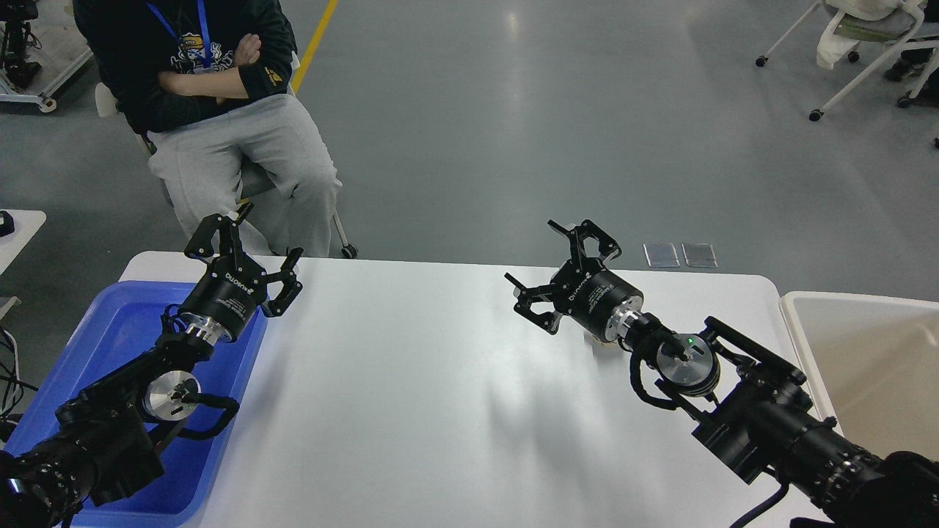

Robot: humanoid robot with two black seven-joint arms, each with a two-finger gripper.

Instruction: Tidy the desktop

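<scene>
Left claw (248,258) and right claw (561,268) gape over desktop (411,396).

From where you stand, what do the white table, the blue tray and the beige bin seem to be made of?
The desktop looks like a smooth laminate or coated board: slightly glossy, with soft reflections of light and arm shadows. The blue tray appears to be molded plastic, with an even colour, rounded rim and mild sheen. The beige bin also looks plastic, more matte, with thick rounded walls. None can be told for certain by sight.

There is one white counter (440,396), one blue tray (117,330), one beige bin (873,352), two black claws, left claw (246,257) and right claw (565,275).
</scene>
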